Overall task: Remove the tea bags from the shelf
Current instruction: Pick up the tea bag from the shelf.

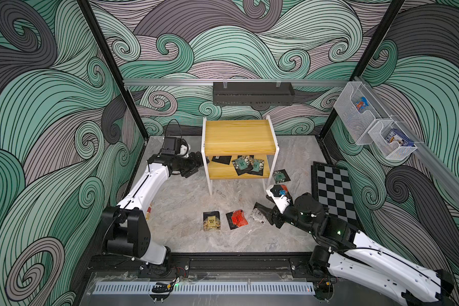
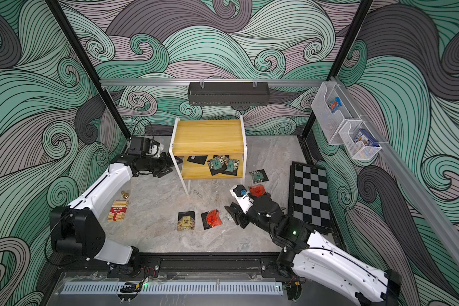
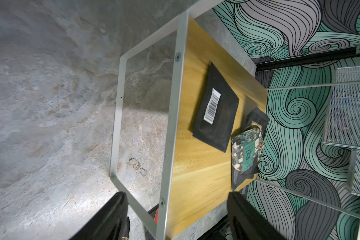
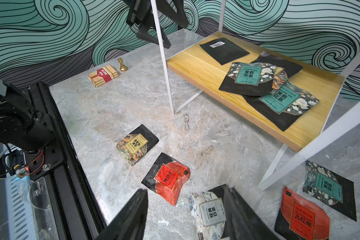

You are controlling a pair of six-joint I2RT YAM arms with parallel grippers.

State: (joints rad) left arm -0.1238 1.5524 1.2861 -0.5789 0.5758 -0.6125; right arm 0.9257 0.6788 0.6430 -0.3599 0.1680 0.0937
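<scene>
With tea bags (image 1: 247, 164) lying on the lower board of the shelf (image 1: 239, 135), the left gripper (image 3: 177, 194) — wide, empty, beside the shelf — likely must reach in, while the right gripper (image 4: 185, 189) gapes empty over a white sachet (image 4: 210, 212) before the shelf.

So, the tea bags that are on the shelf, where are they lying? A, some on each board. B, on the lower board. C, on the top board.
B: the shelf has nothing on its top board, and its tea bags all lie on the lower board.
</scene>
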